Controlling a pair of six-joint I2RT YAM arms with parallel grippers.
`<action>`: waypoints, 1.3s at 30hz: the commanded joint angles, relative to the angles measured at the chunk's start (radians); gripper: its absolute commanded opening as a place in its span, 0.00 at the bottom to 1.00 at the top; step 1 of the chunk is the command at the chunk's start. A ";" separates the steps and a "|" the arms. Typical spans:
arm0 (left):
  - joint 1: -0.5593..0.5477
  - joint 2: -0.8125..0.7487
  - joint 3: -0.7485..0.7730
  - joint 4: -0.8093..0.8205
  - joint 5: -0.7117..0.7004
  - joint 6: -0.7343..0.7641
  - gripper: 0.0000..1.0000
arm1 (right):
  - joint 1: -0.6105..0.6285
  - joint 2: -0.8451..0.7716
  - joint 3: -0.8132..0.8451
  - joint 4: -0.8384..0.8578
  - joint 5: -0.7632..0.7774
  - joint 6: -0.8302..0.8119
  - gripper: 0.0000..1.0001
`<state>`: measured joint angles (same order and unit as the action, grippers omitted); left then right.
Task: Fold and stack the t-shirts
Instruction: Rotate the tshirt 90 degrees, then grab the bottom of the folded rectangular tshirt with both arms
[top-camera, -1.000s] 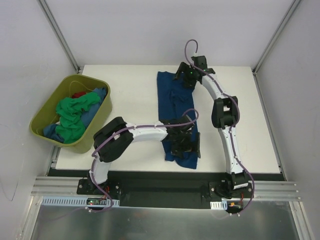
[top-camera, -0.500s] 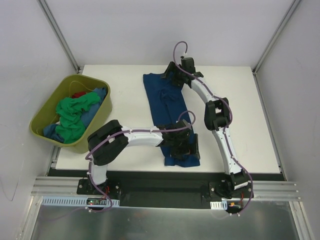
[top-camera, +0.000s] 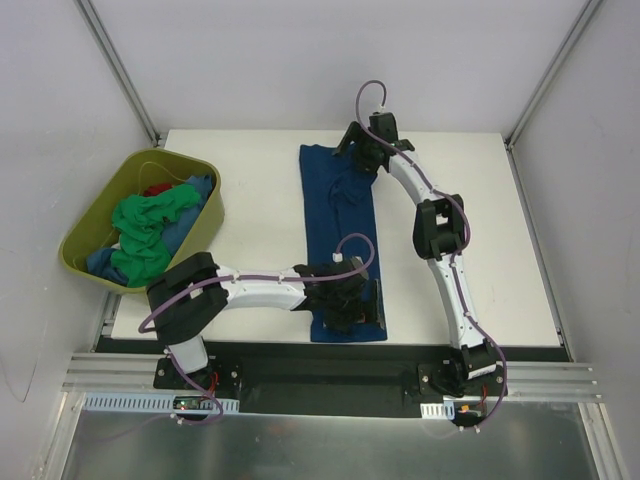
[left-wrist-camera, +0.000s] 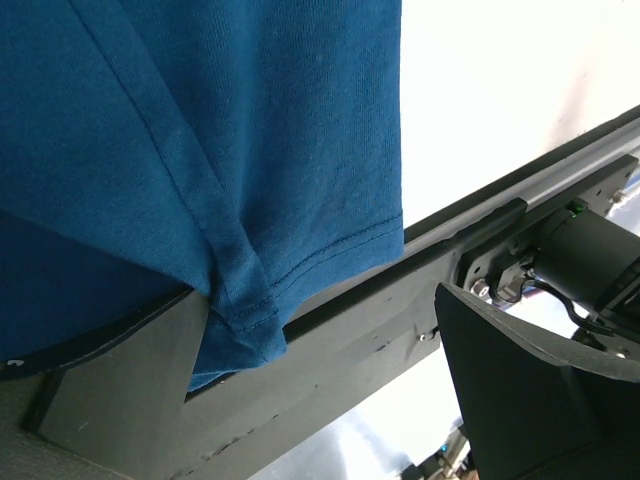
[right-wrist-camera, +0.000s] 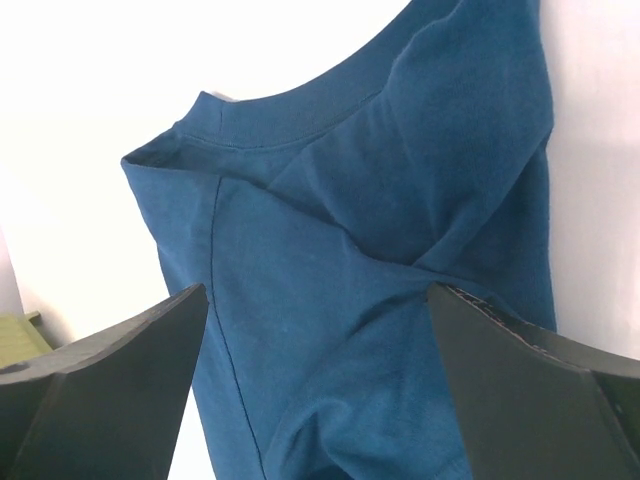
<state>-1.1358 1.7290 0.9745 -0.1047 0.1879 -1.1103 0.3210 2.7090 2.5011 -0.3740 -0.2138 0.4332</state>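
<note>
At the left gripper (top-camera: 347, 303): spread as wide as can be, clamped on nothing. Directly beneath it, the near hem of 1 dark blue t-shirt (top-camera: 335, 215), folded into a long narrow strip. In the left wrist view, a hemmed corner lying beneath the left-hand finger (left-wrist-camera: 110, 380), well clear of the right-hand finger (left-wrist-camera: 520, 390). Just past that corner, the dark front rail (left-wrist-camera: 400, 290) of the white table (top-camera: 250, 200).

At the right gripper (top-camera: 363, 152): opened almost as wide, gripping nothing. Between and just beyond its 2 fingers (right-wrist-camera: 100, 360), the shirt's ribbed collar and 1 shoulder, bunched into a few creases. Cannot tell whether touching either finger.

Stretched flat from 1 gripper to the other: collar end under the right, hem end under the left.

Well off to the left of both grippers, an olive-green tub (top-camera: 190, 262) at the table's corner. Heaped inside: a bright green t-shirt (top-camera: 145, 225) on top, blue cloth (top-camera: 197, 190) beside it, a bit of red cloth (top-camera: 155, 188) at the far side.
</note>
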 joint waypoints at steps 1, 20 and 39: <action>-0.036 -0.028 0.003 -0.148 -0.034 0.043 0.99 | -0.023 -0.090 0.005 -0.109 0.093 -0.054 0.97; -0.071 -0.522 -0.160 -0.501 -0.317 0.058 0.99 | 0.046 -1.176 -0.936 -0.184 0.203 -0.269 0.97; -0.021 -0.410 -0.257 -0.388 -0.292 0.012 0.55 | 0.602 -1.876 -1.949 -0.287 0.275 0.211 0.89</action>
<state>-1.1690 1.2888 0.6888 -0.5388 -0.1093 -1.0912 0.8246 0.8227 0.5705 -0.6640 0.0124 0.5079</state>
